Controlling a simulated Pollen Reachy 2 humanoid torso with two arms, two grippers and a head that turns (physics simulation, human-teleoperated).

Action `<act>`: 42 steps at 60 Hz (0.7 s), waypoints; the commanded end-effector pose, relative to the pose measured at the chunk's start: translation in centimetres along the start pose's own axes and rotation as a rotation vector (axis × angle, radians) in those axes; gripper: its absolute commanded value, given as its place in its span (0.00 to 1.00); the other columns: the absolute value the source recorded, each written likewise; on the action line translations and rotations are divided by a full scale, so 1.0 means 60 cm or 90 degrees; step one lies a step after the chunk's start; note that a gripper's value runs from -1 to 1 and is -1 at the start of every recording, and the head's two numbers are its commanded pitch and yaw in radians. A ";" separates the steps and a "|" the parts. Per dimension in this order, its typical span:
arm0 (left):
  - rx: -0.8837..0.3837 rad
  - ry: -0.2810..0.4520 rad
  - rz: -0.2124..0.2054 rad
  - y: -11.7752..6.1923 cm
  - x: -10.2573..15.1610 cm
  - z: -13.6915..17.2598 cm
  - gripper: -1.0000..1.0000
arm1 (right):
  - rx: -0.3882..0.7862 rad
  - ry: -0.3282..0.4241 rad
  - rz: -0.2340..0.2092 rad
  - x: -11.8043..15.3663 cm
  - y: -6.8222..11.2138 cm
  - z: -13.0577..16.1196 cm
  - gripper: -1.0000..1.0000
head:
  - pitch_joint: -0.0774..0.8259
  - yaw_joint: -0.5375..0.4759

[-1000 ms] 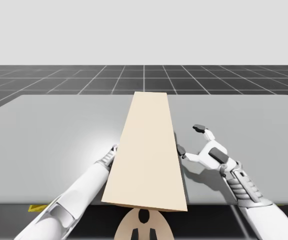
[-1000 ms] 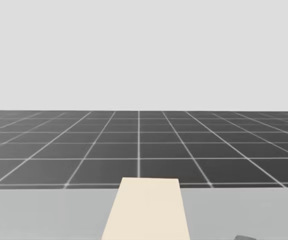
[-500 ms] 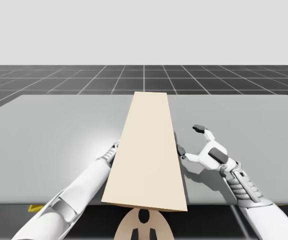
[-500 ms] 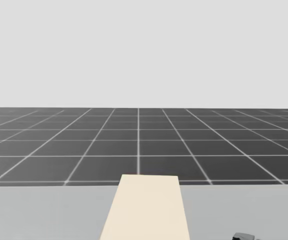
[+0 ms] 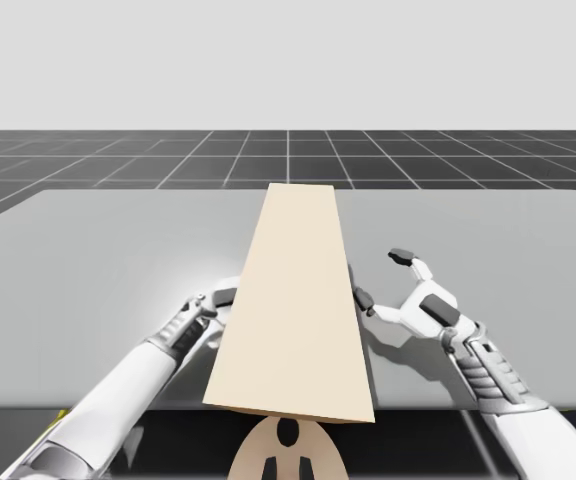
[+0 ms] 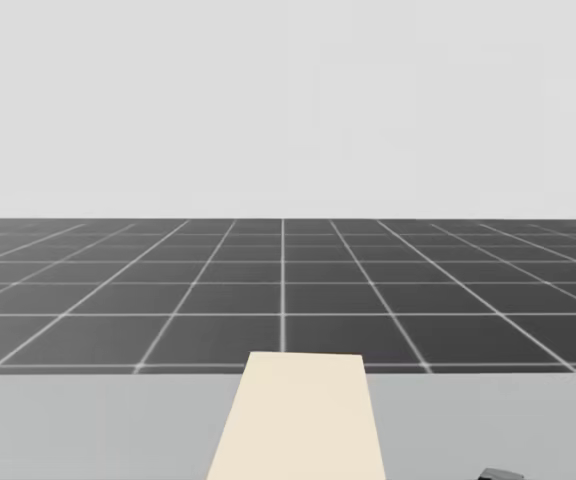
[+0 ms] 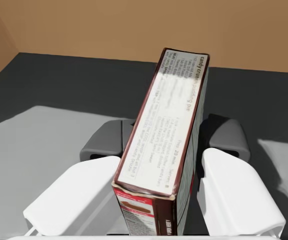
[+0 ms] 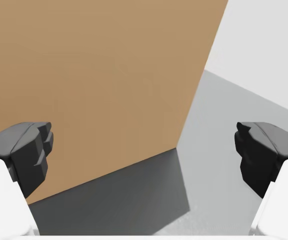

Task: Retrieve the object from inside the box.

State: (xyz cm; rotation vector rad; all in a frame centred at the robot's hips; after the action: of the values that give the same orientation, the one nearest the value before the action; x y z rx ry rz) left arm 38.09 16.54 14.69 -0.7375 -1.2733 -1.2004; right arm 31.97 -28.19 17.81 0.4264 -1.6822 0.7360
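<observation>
Left wrist view, nearest: the left hand (image 7: 165,145) is closed on the narrow carton (image 7: 166,120). Its two white fingers press the carton's long sides, and the dark pads sit about halfway along it. The carton stands on edge with its pale printed face up and runs straight ahead from the hand. Grey worktop (image 5: 98,250) lies under the fingers. The dark floor and tan inner walls of the tan box (image 5: 293,310) lie just beyond, so the carton appears to be at the box's mouth and not yet clear of it.

High view, mid-distance: the tall tan box stands in the middle of the worktop, and the left hand is at its left side. On the opposite side the right hand (image 5: 381,278) is spread wide and holds nothing. One fingertip is against the box's right wall and the other is well apart from it.

Far: the worktop's back edge, then a dark gridded floor (image 5: 118,160).

Hazards, as judged:
- **Twisting:** the grip is on two smooth faces only, so a jerk could twist the carton between the pads.
- **Snagging:** the carton's far end could catch on the mouth of the box if the pull is not straight.
- **Box shifting:** the box is steadied by one fingertip only, so any snag could drag or tip it.
</observation>
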 end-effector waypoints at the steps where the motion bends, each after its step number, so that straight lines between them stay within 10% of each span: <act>1: 0.037 -0.011 -0.006 0.015 0.009 0.072 1.00 | -0.003 -0.001 -0.002 0.000 -0.004 0.002 0.00 | 0.11 0.52; 24: 0.148 -0.019 0.010 0.030 -0.007 0.222 1.00 | -0.005 -0.005 -0.005 0.001 -0.011 0.008 0.00 | 0.11 0.52; 42: 0.274 -0.041 0.002 0.102 0.054 0.333 1.00 | -0.006 -0.007 -0.007 0.001 -0.013 0.010 0.00 | 0.10 0.53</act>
State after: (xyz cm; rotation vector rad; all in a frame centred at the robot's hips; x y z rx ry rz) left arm 35.84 33.46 19.11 -0.5316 -1.4219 -0.9187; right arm 32.02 -29.06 17.99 0.4317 -1.6915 0.7198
